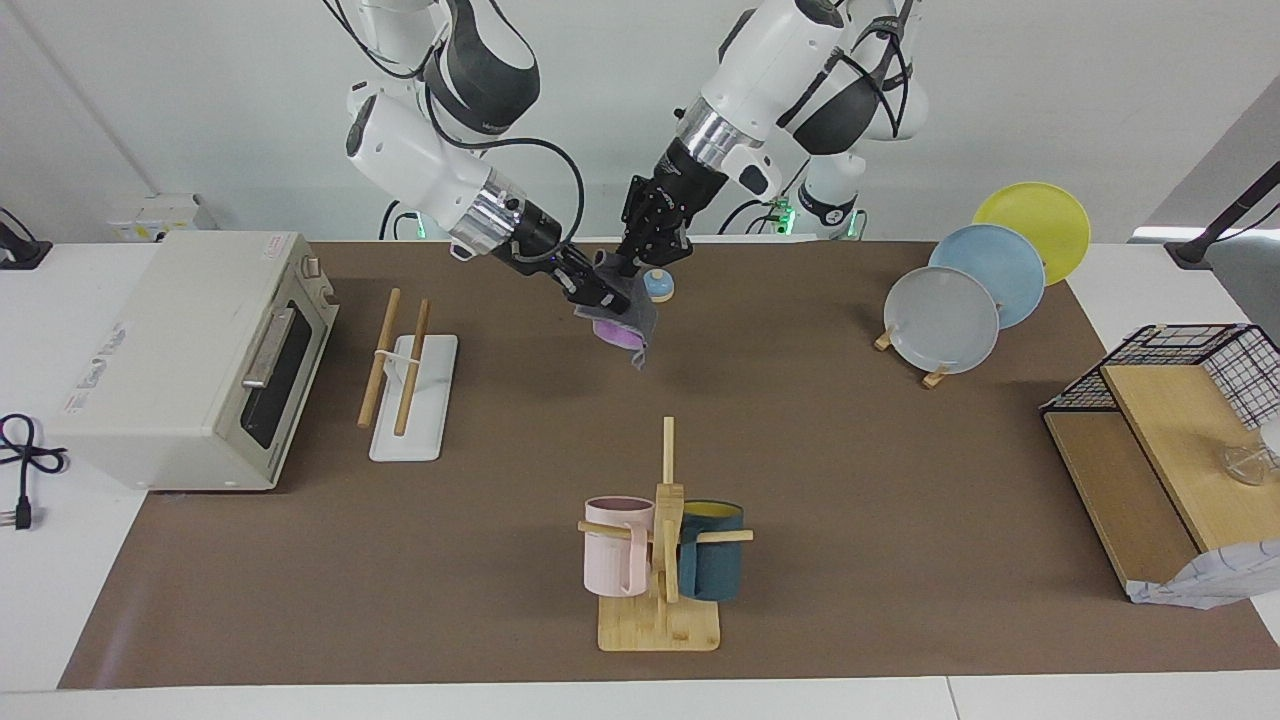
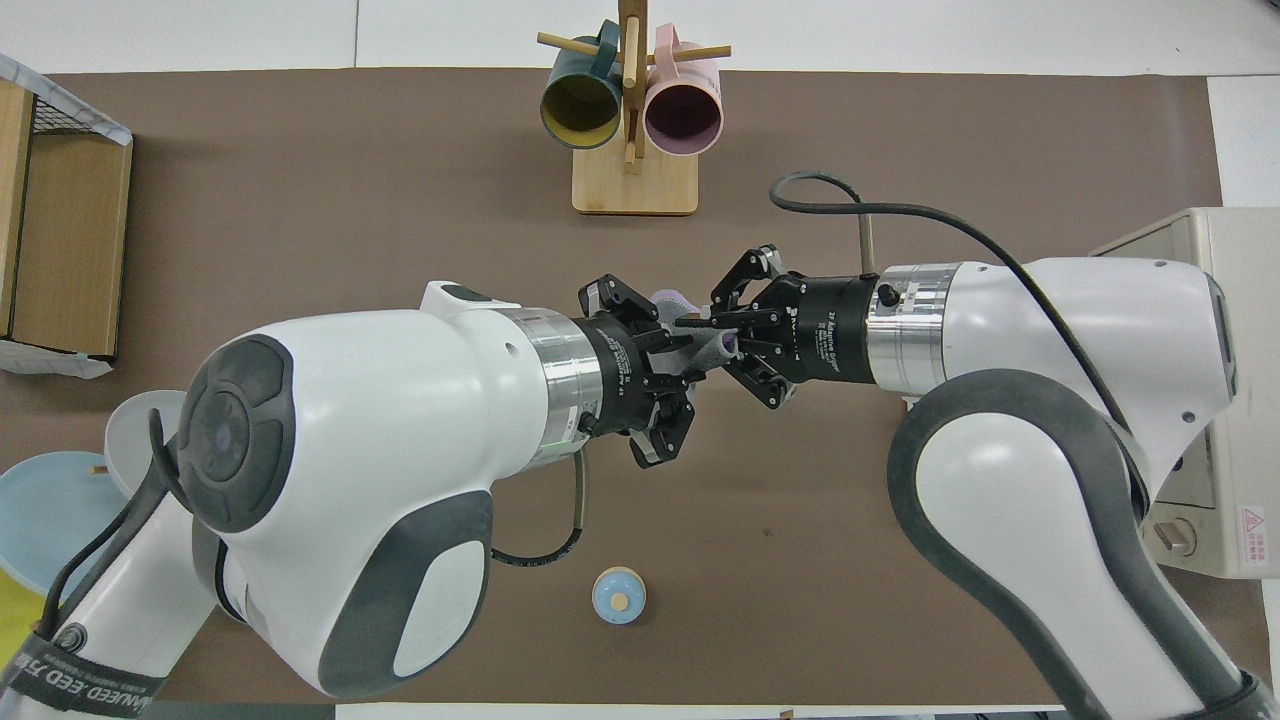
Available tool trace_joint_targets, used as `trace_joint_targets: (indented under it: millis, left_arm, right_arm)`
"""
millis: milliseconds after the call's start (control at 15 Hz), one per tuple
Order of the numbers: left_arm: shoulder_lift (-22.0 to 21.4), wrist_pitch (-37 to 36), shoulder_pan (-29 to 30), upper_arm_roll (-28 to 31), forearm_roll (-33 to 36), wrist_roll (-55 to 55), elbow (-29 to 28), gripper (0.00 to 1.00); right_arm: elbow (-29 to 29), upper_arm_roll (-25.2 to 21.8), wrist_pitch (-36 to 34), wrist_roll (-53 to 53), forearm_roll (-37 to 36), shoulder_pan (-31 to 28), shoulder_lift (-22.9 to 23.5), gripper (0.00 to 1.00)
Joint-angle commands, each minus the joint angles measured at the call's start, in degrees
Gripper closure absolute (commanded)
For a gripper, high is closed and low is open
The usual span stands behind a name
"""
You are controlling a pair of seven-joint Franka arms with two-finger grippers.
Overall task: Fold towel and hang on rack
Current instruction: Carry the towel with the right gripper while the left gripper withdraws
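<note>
The towel (image 1: 628, 325) hangs bunched in the air, dark grey outside with purple showing at the bottom; a purple edge of it shows in the overhead view (image 2: 672, 299). My right gripper (image 1: 608, 298) (image 2: 700, 330) is shut on its upper part. My left gripper (image 1: 628, 265) (image 2: 685, 355) meets it from above and is opening at the towel's top edge. Both are over the brown mat, near the robots' side. The rack (image 1: 405, 370), two wooden rods on a white base, stands toward the right arm's end, beside the oven. In the overhead view my right arm hides both rods.
A toaster oven (image 1: 200, 360) stands at the right arm's end. A mug tree (image 1: 665, 540) with two mugs stands farthest from the robots. A plate stand (image 1: 960, 310) with three plates and a wooden shelf with wire basket (image 1: 1160, 440) are toward the left arm's end. A small blue round knob (image 1: 658, 285) lies near the robots.
</note>
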Motion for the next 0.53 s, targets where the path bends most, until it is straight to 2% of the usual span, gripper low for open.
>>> trace_joint_targets:
  millis: [0, 199, 465]
  left_arm:
    - [-2.31, 1.11, 0.0, 0.61, 1.77, 2.93, -2.83, 0.0]
    - [-2.93, 0.41, 3.68, 0.88, 1.78, 14.6, -4.5, 0.0]
    - [-3.63, -5.81, 12.55, 0.96, 1.78, 37.52, -5.65, 0.0]
  right_arm:
    - [-0.16, -0.07, -4.02, -7.81, -7.07, -2.34, -0.22, 1.0]
    - [-0.51, -0.07, -8.68, -23.87, -17.45, -6.02, -0.57, 1.0]
    - [-4.54, -0.07, -11.51, -31.48, -20.73, -13.15, -2.24, 1.0]
